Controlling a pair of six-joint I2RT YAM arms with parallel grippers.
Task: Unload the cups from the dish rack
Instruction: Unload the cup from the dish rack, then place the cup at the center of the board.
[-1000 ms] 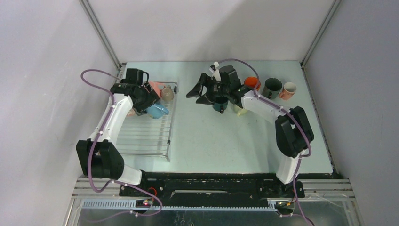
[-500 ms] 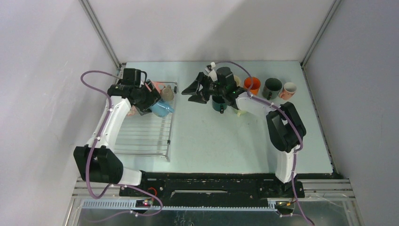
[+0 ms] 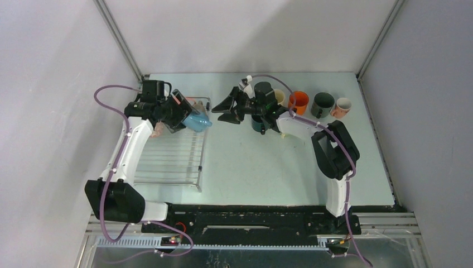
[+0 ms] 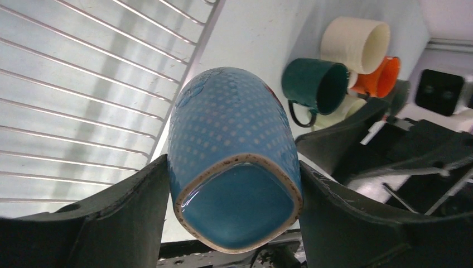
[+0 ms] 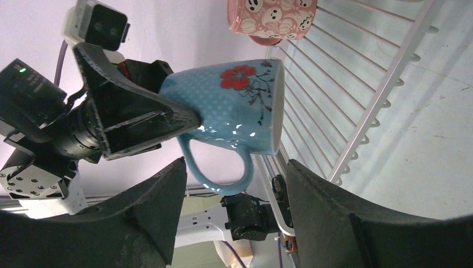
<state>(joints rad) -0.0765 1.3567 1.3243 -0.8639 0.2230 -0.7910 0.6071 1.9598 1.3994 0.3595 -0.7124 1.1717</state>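
A blue cup (image 4: 234, 145) with a red flower (image 5: 228, 106) lies on its side in the air, my left gripper (image 4: 233, 167) shut on its base end. In the top view this blue cup (image 3: 197, 120) hangs over the far right corner of the dish rack (image 3: 173, 162), mouth pointing right. My right gripper (image 3: 222, 111) stands open just right of the mouth, facing it. In the right wrist view the cup's handle hangs in front of the open right gripper (image 5: 234, 164). A pink skull-print cup (image 5: 271, 17) sits in the rack.
Several cups stand on the table at the back right: dark green (image 3: 259, 124), cream (image 3: 279, 96), orange (image 3: 299, 101), dark grey (image 3: 322, 104) and white-pink (image 3: 342, 106). The rack's raised wire rim (image 5: 357, 111) lies just below the held cup.
My left gripper has lifted the blue cup off the rack and carried it right. The right gripper has moved left towards it, its jaws slightly narrower.
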